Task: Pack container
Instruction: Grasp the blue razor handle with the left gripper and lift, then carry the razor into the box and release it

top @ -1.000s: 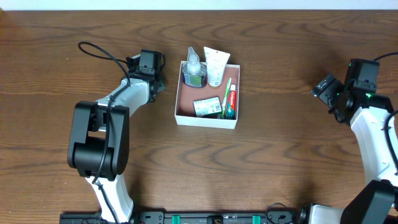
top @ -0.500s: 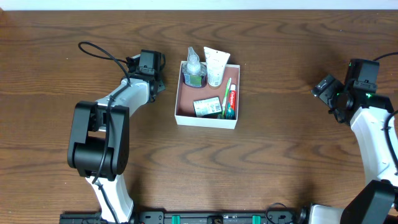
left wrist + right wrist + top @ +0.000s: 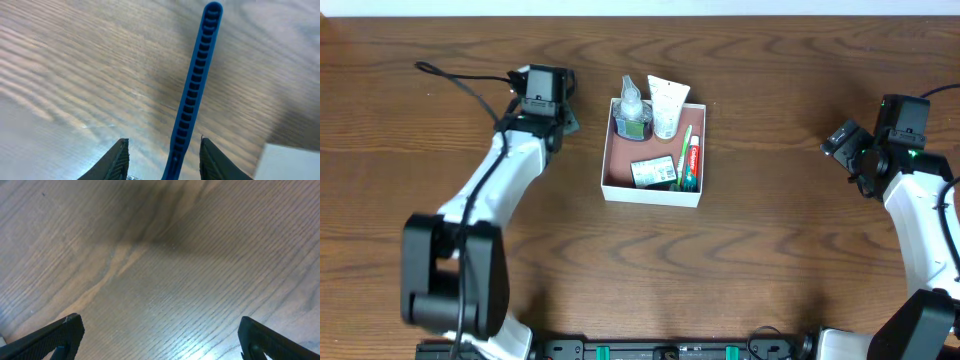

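Observation:
The container (image 3: 620, 152), a shallow white box with a reddish-brown floor, sits at the table's middle; its white corner (image 3: 296, 161) shows in the left wrist view. In it are a clear bottle (image 3: 632, 106), a white tube (image 3: 667, 106), a green toothbrush (image 3: 683, 148), a red toothpaste tube (image 3: 694, 160) and a small packet (image 3: 652, 172). My left gripper (image 3: 563, 118) (image 3: 164, 145) hangs just left of the container, shut on a blue ribbed handle (image 3: 195, 90) that sticks out past its fingertips above the wood. My right gripper (image 3: 840, 140) (image 3: 160, 325) stands open over bare table at the far right.
A black cable (image 3: 460, 85) trails from the left arm across the back left of the brown wooden table (image 3: 770, 260). The table's far edge (image 3: 770, 14) runs along the top of the overhead view.
My left arm has swung and straightened, carrying its gripper a little left and back from the container's side. The right arm has not moved.

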`<state>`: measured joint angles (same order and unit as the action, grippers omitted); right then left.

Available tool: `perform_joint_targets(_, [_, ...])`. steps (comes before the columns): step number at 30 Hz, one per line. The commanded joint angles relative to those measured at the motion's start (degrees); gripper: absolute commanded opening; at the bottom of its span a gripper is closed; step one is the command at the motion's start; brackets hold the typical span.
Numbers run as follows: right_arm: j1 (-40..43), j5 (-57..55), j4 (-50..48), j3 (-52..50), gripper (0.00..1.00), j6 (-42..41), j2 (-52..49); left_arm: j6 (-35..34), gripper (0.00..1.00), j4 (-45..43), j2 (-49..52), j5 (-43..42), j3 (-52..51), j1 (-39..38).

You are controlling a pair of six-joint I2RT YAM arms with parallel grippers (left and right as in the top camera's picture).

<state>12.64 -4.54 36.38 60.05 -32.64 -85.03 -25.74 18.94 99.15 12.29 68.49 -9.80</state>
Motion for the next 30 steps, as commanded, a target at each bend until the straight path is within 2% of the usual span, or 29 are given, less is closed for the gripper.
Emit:
perform_joint_targets(1, [0.42, -0.37, 0.09, 0.15, 0.99, -0.52, -0.17, 0.61, 0.2, 2.84, -3.58, -1.07, 0.11, -0.17])
perform_joint_targets(10, [0.42, -0.39, 0.09, 0.15, 0.99, -0.52, -0.17, 0.61, 0.2, 13.09, -11.47, -3.82, 0.11, -3.43])
perform_joint_targets(17, [0.42, -0.39, 0.09, 0.15, 0.99, -0.52, -0.17, 0.61, 0.2, 19.52, -14.93, -9.03, 0.11, -8.24])
perform_joint_targets(25, [0.42, -0.39, 0.09, 0.15, 0.99, -0.52, -0.17, 0.66, 0.2, 24.35, -15.45, -10.82, 0.11, -15.32])
perform_joint_targets(30, [0.42, -0.39, 0.09, 0.15, 0.99, -0.52, -0.17, 5.62, 0.2, 23.47, -15.45, -10.82, 0.11, -19.34])
